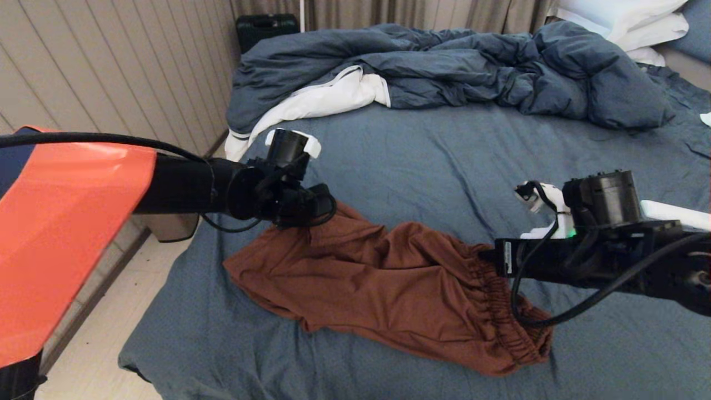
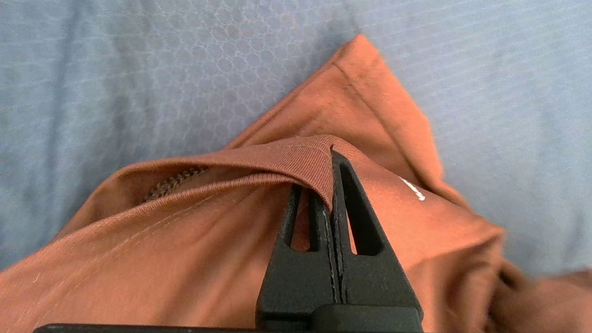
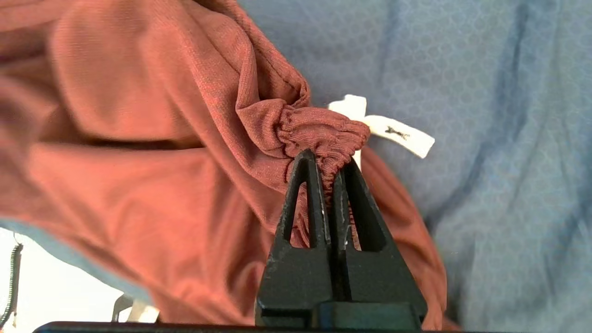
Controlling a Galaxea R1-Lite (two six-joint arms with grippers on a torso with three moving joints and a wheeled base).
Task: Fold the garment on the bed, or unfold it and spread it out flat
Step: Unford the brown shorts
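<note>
Both end effectors clamp the garment point(image 1: 389, 283), stretched left-right, waistband at right.

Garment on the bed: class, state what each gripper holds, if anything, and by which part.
Both hold the garment. The left gripper is shut on a leg hem; the right gripper is shut on the gathered elastic waistband, near a white label.

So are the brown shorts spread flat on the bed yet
No. The shorts lie bunched and wrinkled on the bed, the left claw pinching a hem and the right claw pinching the waistband.
</note>
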